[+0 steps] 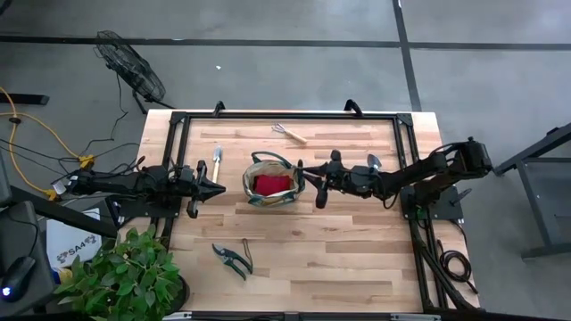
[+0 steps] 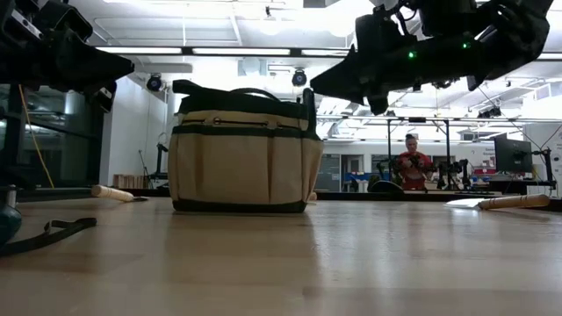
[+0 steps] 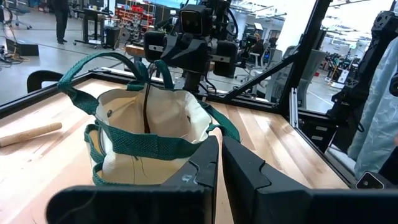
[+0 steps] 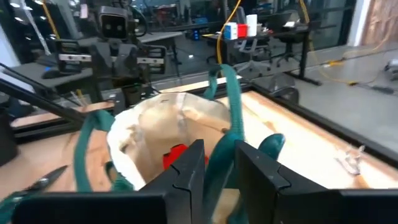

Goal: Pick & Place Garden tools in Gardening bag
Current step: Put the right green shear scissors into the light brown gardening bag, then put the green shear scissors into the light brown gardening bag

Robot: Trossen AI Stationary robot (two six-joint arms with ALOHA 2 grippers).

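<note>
Gripping a teal loop handle [image 4: 225, 134], right gripper [image 1: 303, 171] hangs at the right rim of the gardening bag [image 1: 272, 178], jaws narrow on the strap. Bag mid-table, red glove [image 1: 272, 185] inside. Left gripper [image 1: 217, 189] just left of bag, jaws shut, empty. Pruning shears [image 1: 234, 259] near front edge. Trowel [image 1: 216, 161] left of bag, rake [image 1: 288, 133] far back.

The pale wooden table [image 1: 357, 259] carries the gardening bag [image 1: 273, 181] at its middle — a trowel [image 1: 216, 160] to its left, the rake [image 1: 288, 133] at the far edge, pruning shears [image 1: 233, 259] near-left.
</note>
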